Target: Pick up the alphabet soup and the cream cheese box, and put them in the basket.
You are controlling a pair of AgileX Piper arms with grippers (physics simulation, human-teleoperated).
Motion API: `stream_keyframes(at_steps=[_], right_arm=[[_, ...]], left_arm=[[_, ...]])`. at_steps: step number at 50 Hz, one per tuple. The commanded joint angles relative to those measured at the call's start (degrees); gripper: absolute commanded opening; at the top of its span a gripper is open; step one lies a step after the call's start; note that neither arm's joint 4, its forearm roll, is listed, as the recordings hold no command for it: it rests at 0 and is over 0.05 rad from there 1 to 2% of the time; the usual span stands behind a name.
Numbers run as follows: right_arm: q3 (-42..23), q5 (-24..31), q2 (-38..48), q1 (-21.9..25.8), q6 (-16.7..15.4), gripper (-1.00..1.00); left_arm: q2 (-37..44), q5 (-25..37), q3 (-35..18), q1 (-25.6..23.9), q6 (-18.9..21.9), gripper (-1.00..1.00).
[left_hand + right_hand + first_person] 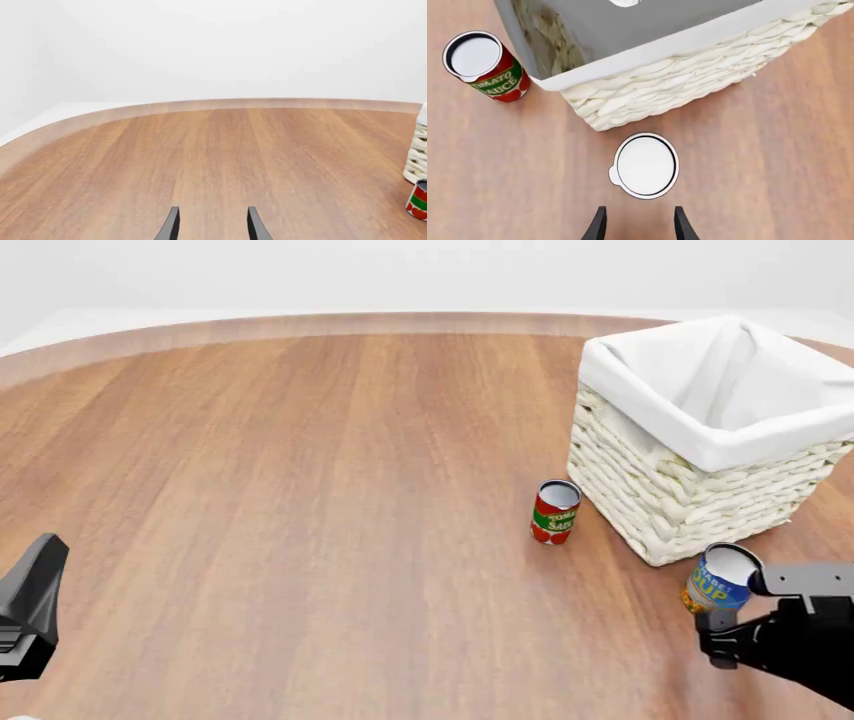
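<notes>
Brown wood-grain table [267, 490], pale blank wall behind. My right gripper [638, 225] hangs above the alphabet soup [645, 165], fingers spread and empty, pointing down at its silver-white top; the can stands upright just ahead of the fingertips, not yet between them. It is close beside the basket [694, 490], near its front corner. A red and green tomato sauce can [554, 512] stands upright at the basket's left wall, apart from the soup. My left gripper [212, 225] is parked low at the table's left, fingers parted, holding nothing. Progress, as I judge it: the cream cheese box is already in the basket, the soup not lifted yet. Only a piece of the box shows, at the top edge of my right wrist view, and the basket's interior is only partly visible.
</notes>
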Motion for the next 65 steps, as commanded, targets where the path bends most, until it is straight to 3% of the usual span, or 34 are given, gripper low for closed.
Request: stream_keyframes(at_steps=[1, 36, 39, 41, 42, 58, 65], right_arm=[[-1.26, -1.57, 2.86, 0.03, -0.21, 1.00], [-7.78, -0.14, 8.48, -1.20, -1.73, 1.00], [-7.79, 2.57, 6.21, 0.44, -0.55, 1.00], [-7.05, -0.04, 7.85, 0.49, -0.41, 1.00], [-6.79, 0.25, 7.03, 0.53, -0.46, -1.00], [-5.86, 0.49, 5.82, 1.63, -0.20, -1.00], [-5.78, 3.12, 2.76, 1.74, -0.30, -1.00]], left_arm=[[0.00, 0.00, 0.00, 0.00, 0.00, 1.00], [0.00, 0.00, 0.00, 0.00, 0.00, 1.00], [0.00, 0.00, 0.00, 0.00, 0.00, 1.00], [0.00, 0.00, 0.00, 0.00, 0.00, 1.00], [0.00, 0.00, 0.00, 0.00, 0.00, 1.00], [0.00, 0.00, 0.00, 0.00, 0.00, 1.00], [0.00, 0.00, 0.00, 0.00, 0.00, 1.00]])
